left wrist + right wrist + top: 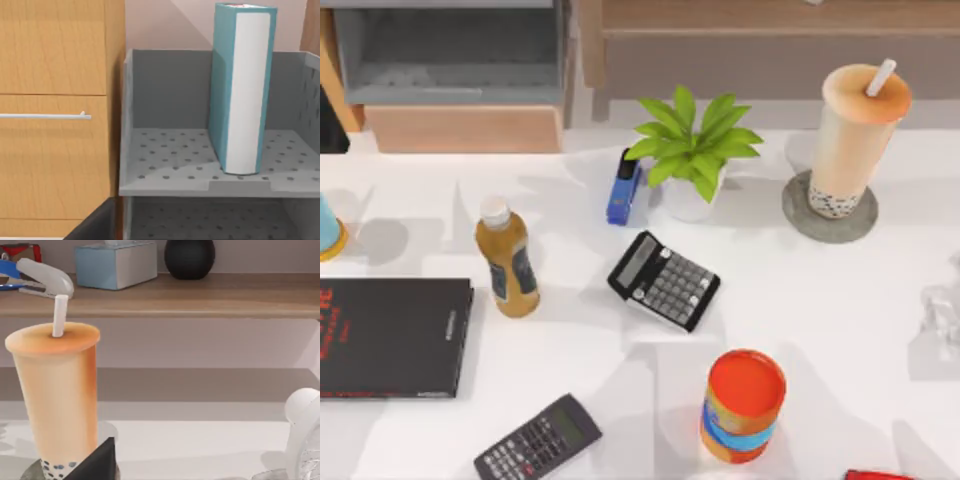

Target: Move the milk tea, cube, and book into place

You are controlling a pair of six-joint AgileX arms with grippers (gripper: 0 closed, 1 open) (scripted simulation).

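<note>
The milk tea [852, 135] stands upright on a round grey coaster [798, 212] at the table's back right, white straw up. In the right wrist view the milk tea [55, 390] is close ahead, and a dark corner of my right gripper [97, 462] sits by its base. The teal book [242, 90] stands upright, white page edges forward, on the upper level of a grey perforated rack [170, 165]. A dark corner of my left gripper [95, 225] is below and in front of that level. I cannot make out the cube.
On the table are a potted plant [692, 150], blue stapler [624, 188], two calculators [664, 280] [538, 440], amber bottle [506, 258], flat black book [392, 338], and orange can [744, 404]. A white fan [942, 315] stands at the right edge. A wooden drawer front [55, 115] flanks the rack.
</note>
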